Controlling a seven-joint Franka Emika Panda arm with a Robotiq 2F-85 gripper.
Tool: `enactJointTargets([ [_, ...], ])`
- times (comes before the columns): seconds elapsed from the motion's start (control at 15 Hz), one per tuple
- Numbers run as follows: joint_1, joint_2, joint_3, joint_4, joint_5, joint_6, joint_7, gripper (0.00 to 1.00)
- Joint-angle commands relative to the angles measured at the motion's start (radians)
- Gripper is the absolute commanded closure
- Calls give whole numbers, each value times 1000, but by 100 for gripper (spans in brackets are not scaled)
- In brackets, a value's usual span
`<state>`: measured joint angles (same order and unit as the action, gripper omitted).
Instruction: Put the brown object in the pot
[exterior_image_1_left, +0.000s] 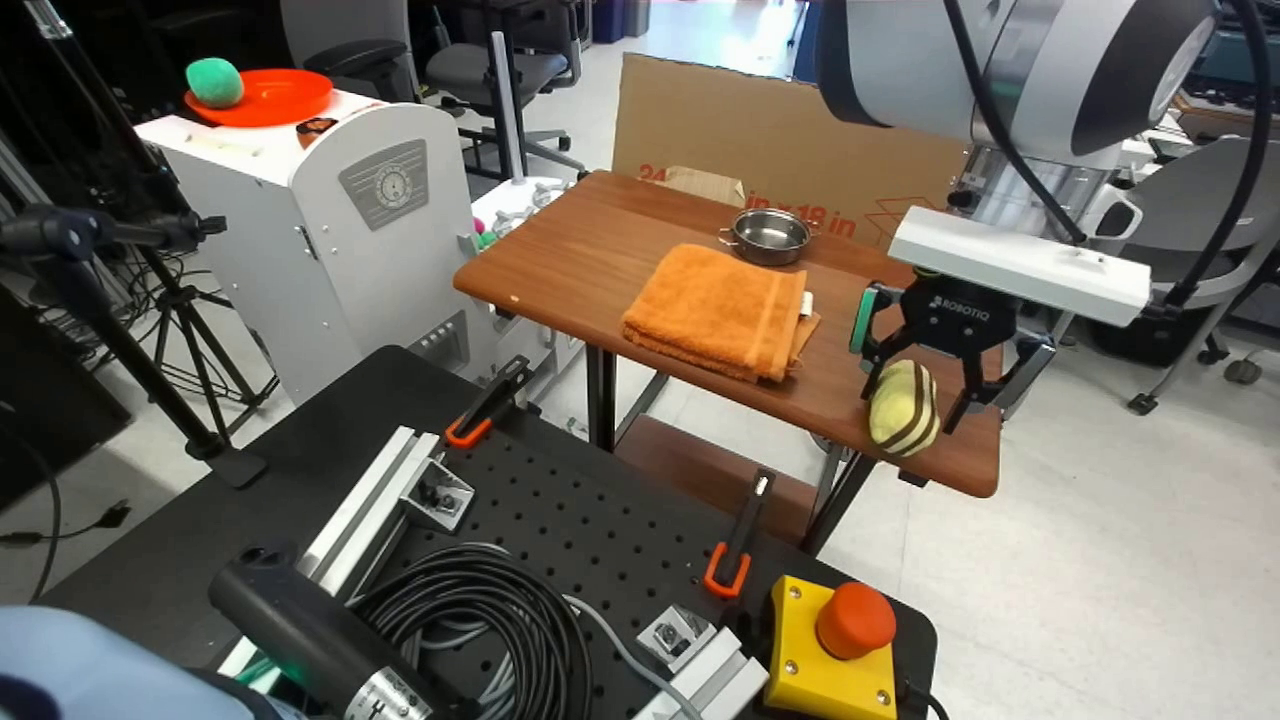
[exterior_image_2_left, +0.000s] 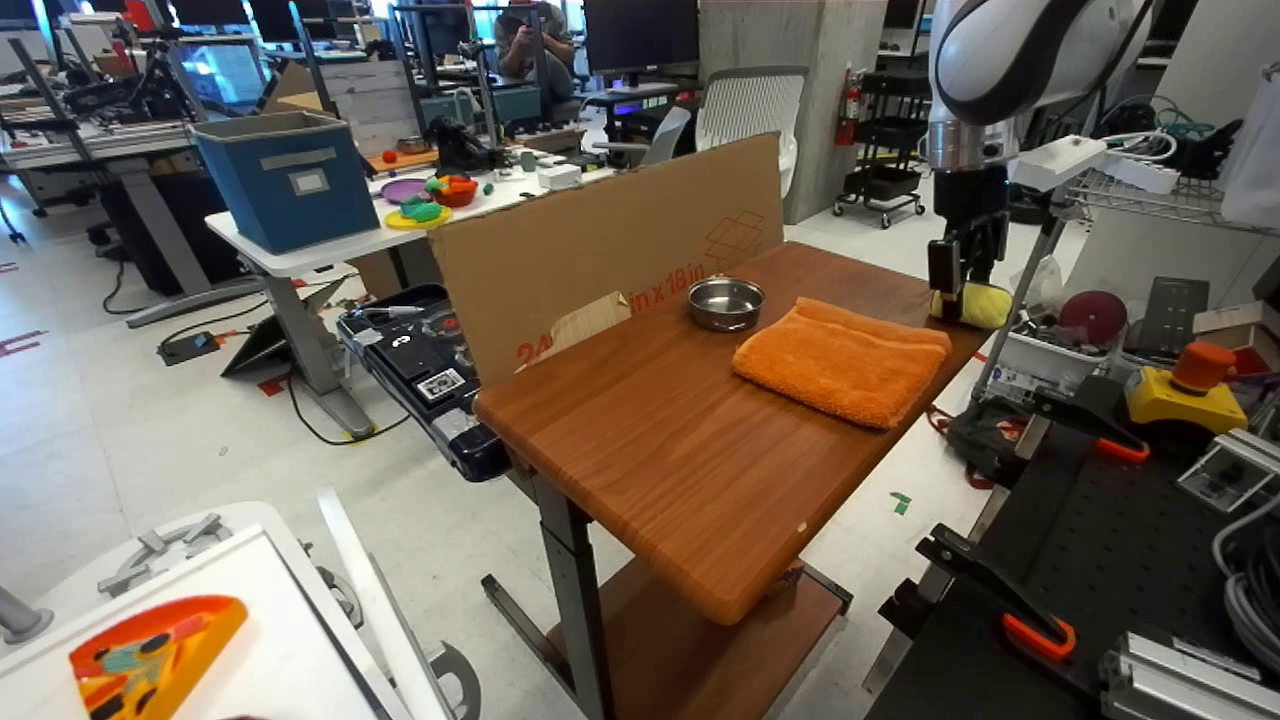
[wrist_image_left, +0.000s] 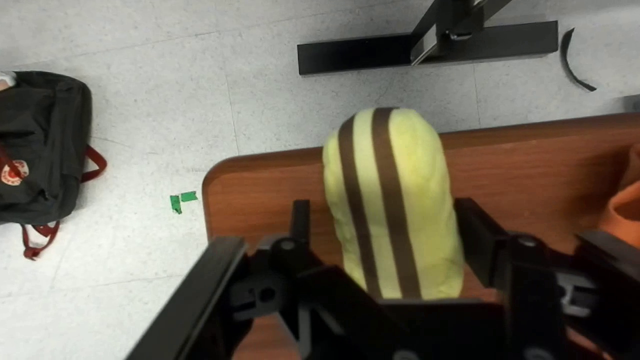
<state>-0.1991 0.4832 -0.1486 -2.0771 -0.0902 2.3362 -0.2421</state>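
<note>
The brown object is a yellow lump with brown stripes. It lies at the near corner of the wooden table in an exterior view (exterior_image_1_left: 903, 420), and it also shows in the other views (exterior_image_2_left: 985, 306) (wrist_image_left: 400, 200). My gripper (wrist_image_left: 383, 202) is open and pointed down, with its fingers on either side of the lump. In the wrist view the right finger is against or very near the lump; a gap shows at the left finger. The pot (exterior_image_1_left: 768, 252), small, round and shiny metal, stands upright at the table's back edge in both exterior views (exterior_image_2_left: 725, 318). It looks empty.
A folded orange cloth (exterior_image_1_left: 710, 310) lies on the wooden table (exterior_image_1_left: 560, 255) between the lump and the pot. A tall cardboard sheet (exterior_image_2_left: 620, 240) stands along the table's back edge behind the pot. A black perforated bench (exterior_image_1_left: 600, 530) with clamps stands in front.
</note>
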Motion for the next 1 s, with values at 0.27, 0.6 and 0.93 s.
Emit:
enactJointTargets([
  [0.27, 18, -10, 50, 76, 12, -74, 20, 88],
  [0.6, 86, -41, 125, 161, 68, -55, 95, 99],
  [0.93, 168, 22, 159, 305, 83, -40, 183, 96],
])
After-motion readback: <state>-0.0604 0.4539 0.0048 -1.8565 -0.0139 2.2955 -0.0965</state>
